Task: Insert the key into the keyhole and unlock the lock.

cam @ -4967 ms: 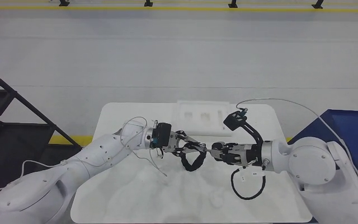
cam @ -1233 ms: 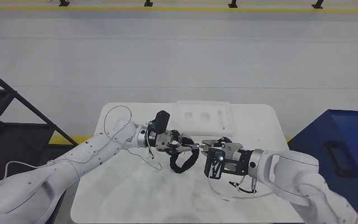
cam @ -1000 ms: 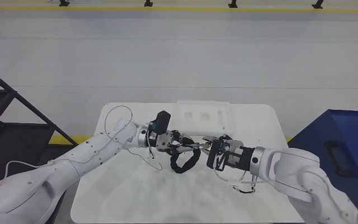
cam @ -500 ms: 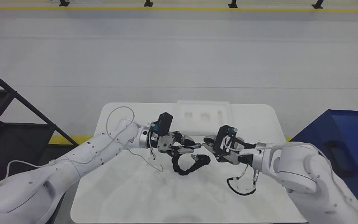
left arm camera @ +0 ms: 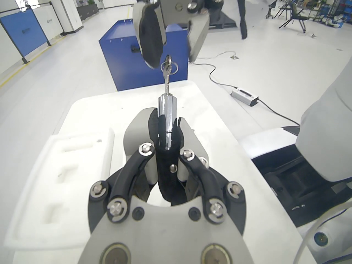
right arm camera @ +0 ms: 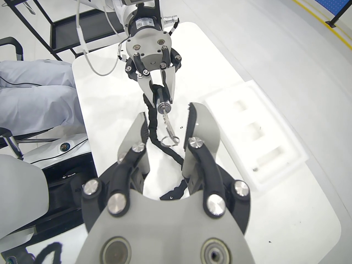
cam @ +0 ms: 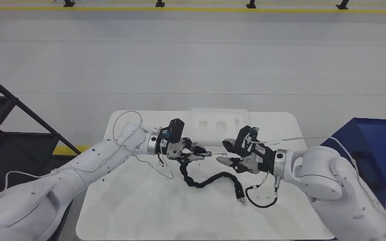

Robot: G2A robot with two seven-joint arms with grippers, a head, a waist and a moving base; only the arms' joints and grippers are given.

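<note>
My left gripper (left arm camera: 165, 130) clamped the cable lock (left arm camera: 167, 108) by its chrome barrel above the middle of the table (cam: 181, 211), the key (left arm camera: 166, 79) seated in its keyhole. My right gripper (right arm camera: 167, 112) stood released, fingers (right arm camera: 202, 127) spread either side of the key ring (right arm camera: 170, 140).

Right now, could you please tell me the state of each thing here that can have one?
left hand, shut on the lock body.
right hand, open, astride the key ring.
key, seated in the keyhole, ungripped.
lock cable, loop open, one end loose on the table.
</note>
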